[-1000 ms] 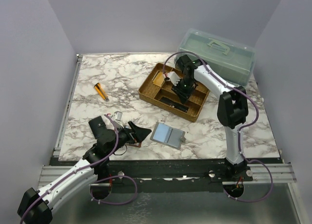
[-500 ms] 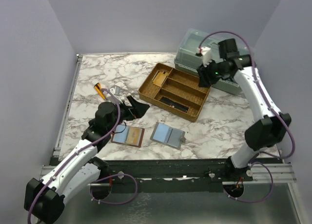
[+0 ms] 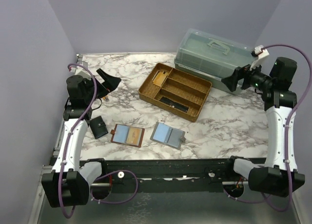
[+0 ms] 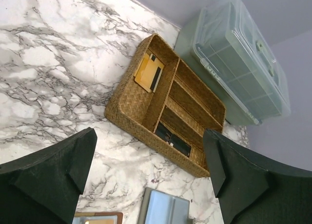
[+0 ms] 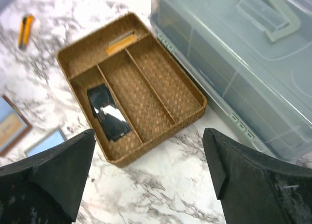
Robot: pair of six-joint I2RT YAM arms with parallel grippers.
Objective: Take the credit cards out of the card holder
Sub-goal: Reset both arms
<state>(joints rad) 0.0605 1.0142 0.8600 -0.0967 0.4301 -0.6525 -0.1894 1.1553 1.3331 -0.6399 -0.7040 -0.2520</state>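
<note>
The card holder (image 3: 127,135) lies open and flat near the front edge, reddish-brown with one blue and one tan panel; its edge shows in the left wrist view (image 4: 97,217) and the right wrist view (image 5: 12,124). A tan card (image 3: 158,78) (image 4: 149,72) (image 5: 121,43) and black cards (image 3: 174,104) (image 4: 173,138) (image 5: 108,112) lie in the wicker tray (image 3: 195,113). My left gripper (image 3: 108,81) (image 4: 148,155) hangs open and empty high at the far left. Raised at the right, my right gripper (image 3: 234,81) (image 5: 148,155) is open and empty.
A blue-grey folder (image 3: 167,135) (image 4: 163,209) lies open right of the card holder. A small black case (image 3: 99,127) sits to its left. A clear plastic box (image 3: 214,55) (image 5: 243,63) stands behind the tray. An orange cutter (image 5: 24,29) lies at the far left.
The right gripper left the tray, swung up to the right and opened. The left arm pulled back from the card holder to the far left, uncovering the holder and the black case.
</note>
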